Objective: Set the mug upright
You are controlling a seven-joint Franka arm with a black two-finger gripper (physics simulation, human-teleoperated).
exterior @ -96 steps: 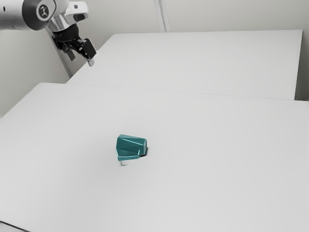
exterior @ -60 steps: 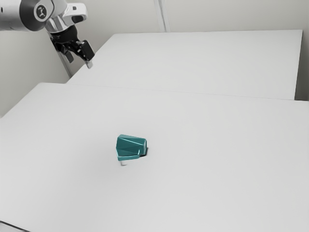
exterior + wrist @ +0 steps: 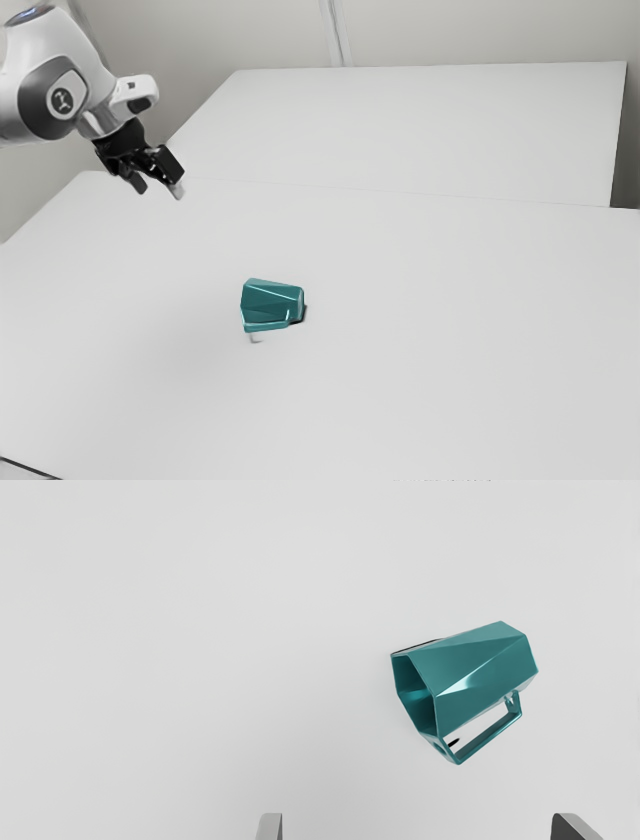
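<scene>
1. White tabletop (image 3: pixel 450 350) spreads under your work area, with pale grey walls (image 3: pixel 480 30) behind it.
2. At the exterior view's lower left corner you have a thin dark line (image 3: pixel 30 468), identity unclear.
3. Your white Franka arm (image 3: pixel 40 95) enters at the exterior view's left, angled down toward the table.
4. Your black two-finger gripper (image 3: pixel 158 189) hangs at its end, well apart from the mug. Claw state: released, fingers spread wide, nothing between the pads.
5. Right of the gripper in the exterior view, you have the teal faceted mug (image 3: pixel 272 303) on its side on the tabletop, not upright. Its wider, open mouth (image 3: pixel 415 700) faces the exterior view's left; the narrower base points to the exterior view's right. In the wrist view, the angular handle (image 3: pixel 487 737) runs along the side nearer your fingertips, and the mug touches neither finger.
6. Behind the tabletop, you see a second flat white surface (image 3: pixel 450 130) extending toward the exterior view's right.
</scene>
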